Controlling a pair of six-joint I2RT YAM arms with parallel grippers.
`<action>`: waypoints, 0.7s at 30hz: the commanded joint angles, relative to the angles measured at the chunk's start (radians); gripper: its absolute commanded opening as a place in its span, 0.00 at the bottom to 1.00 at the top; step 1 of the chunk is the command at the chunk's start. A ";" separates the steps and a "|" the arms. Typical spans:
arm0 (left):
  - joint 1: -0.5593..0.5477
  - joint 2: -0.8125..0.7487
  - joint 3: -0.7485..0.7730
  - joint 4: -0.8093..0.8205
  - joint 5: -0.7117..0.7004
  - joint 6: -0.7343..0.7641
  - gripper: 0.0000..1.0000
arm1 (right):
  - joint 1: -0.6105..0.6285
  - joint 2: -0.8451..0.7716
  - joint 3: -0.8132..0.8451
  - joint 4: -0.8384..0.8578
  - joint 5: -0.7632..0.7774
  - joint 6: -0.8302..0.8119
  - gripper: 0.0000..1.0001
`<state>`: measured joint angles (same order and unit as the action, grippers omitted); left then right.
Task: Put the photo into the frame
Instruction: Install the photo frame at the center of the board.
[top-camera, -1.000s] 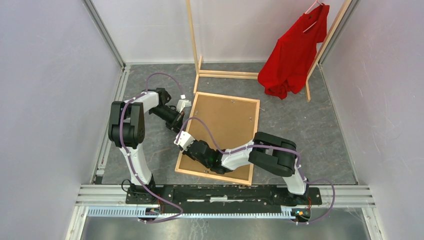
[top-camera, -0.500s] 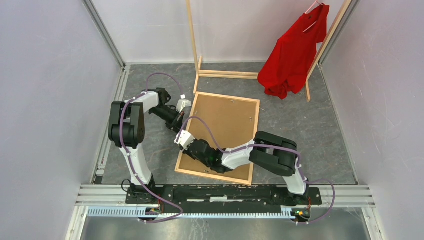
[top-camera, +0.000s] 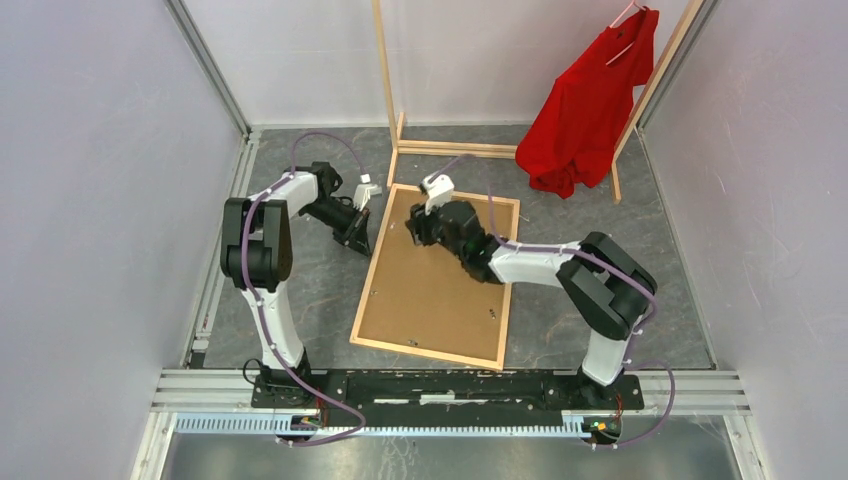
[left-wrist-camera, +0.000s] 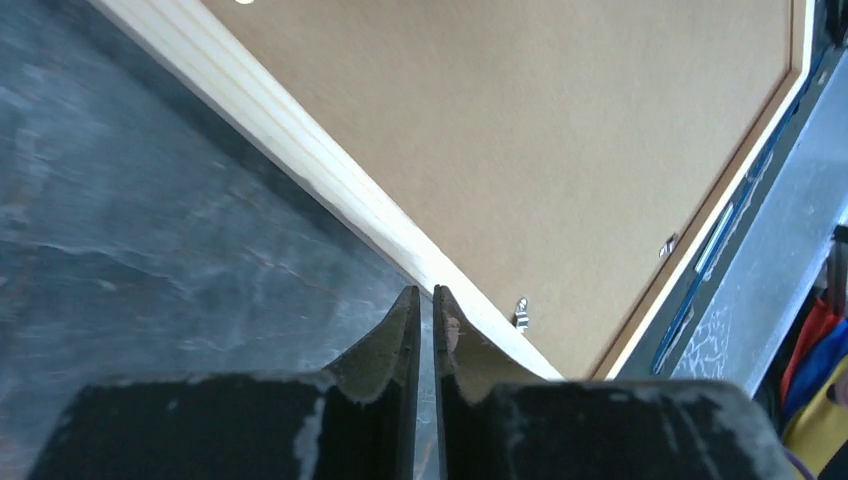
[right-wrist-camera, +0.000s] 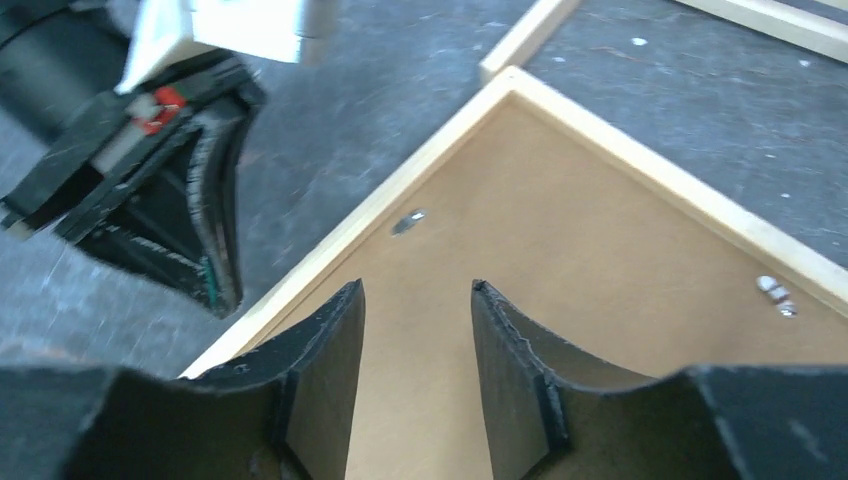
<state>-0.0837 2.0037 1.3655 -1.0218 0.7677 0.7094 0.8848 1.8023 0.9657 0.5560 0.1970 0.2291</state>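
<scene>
Lying back-up, frame runs near-to-far; left claw pressed together, right claw spread.

Thin light-wood frame, lying flat, back upward, brown board filling it

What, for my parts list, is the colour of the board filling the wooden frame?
Plain light brown; the board shows best in the left wrist view.

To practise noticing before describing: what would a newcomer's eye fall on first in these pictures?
The bright red shirt hanging from the tall wooden rack, far right. Then the large light-wood picture frame lying mid-table, brown cardboard backing board up, with the left arm and right arm reaching toward its far left corner.
</scene>
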 joint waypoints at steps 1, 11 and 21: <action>0.010 0.068 0.114 0.026 0.076 -0.088 0.18 | -0.110 0.053 0.086 -0.064 -0.193 0.152 0.52; 0.009 0.172 0.186 0.026 0.125 -0.108 0.14 | -0.188 0.262 0.315 -0.133 -0.411 0.246 0.55; 0.010 0.177 0.160 0.025 0.117 -0.095 0.09 | -0.181 0.364 0.370 -0.149 -0.485 0.323 0.54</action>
<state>-0.0666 2.1647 1.5257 -1.0004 0.8658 0.6270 0.6968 2.1433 1.2961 0.3939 -0.2413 0.5106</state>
